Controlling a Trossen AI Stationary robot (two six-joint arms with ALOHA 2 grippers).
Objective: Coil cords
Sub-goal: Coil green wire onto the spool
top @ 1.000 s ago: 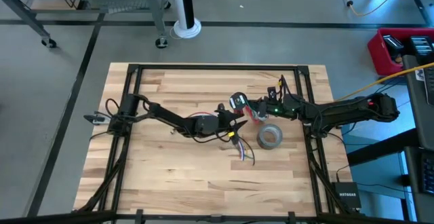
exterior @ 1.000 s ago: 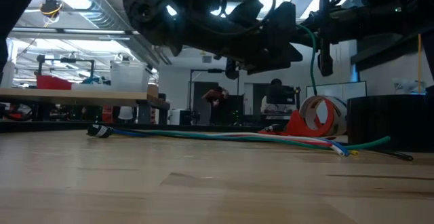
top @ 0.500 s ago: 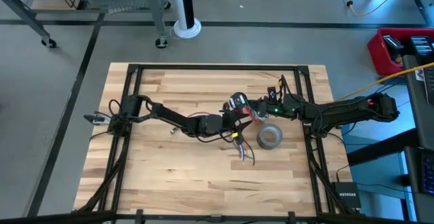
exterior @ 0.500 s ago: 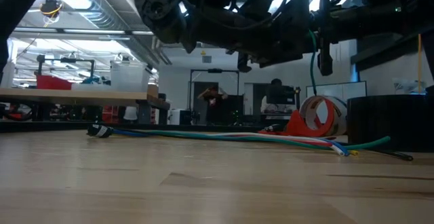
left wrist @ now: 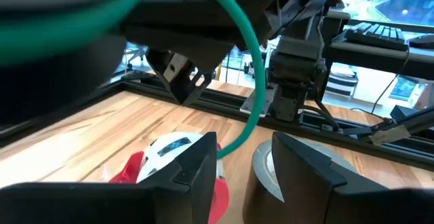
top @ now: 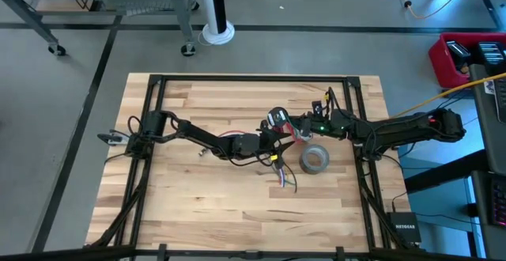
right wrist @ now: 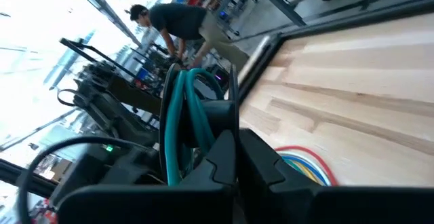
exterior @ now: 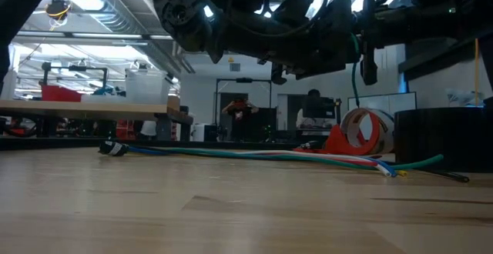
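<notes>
A bundle of multicoloured cords (exterior: 262, 155) lies stretched along the table; its ends (top: 283, 175) fan out near the middle. A dark green cord (right wrist: 182, 115) stands in loops at my right gripper (right wrist: 234, 157), which is shut on its spool and held level above the table's middle (top: 303, 126). My left gripper (left wrist: 244, 166) is open and level, just left of the right one (top: 277, 141). The green cord (left wrist: 252, 81) runs down past the gap between its fingers; I cannot tell whether it touches them. My right gripper pinches the rim of the green cord's black spool between its two shut fingers, with several turns side by side. The fingers are level and come from the table's right. The loops stand lifted clear, and a loose strand (exterior: 356, 61) hangs down to the table (exterior: 420, 162).
A grey tape roll (top: 314, 159) lies flat just right of the left gripper, close by its finger (left wrist: 271, 173). A red-and-white piece (left wrist: 166, 157) sits below the two grippers (top: 286, 125). A black frame (top: 253, 77) borders the table. A person (right wrist: 183, 20) stands beyond the table.
</notes>
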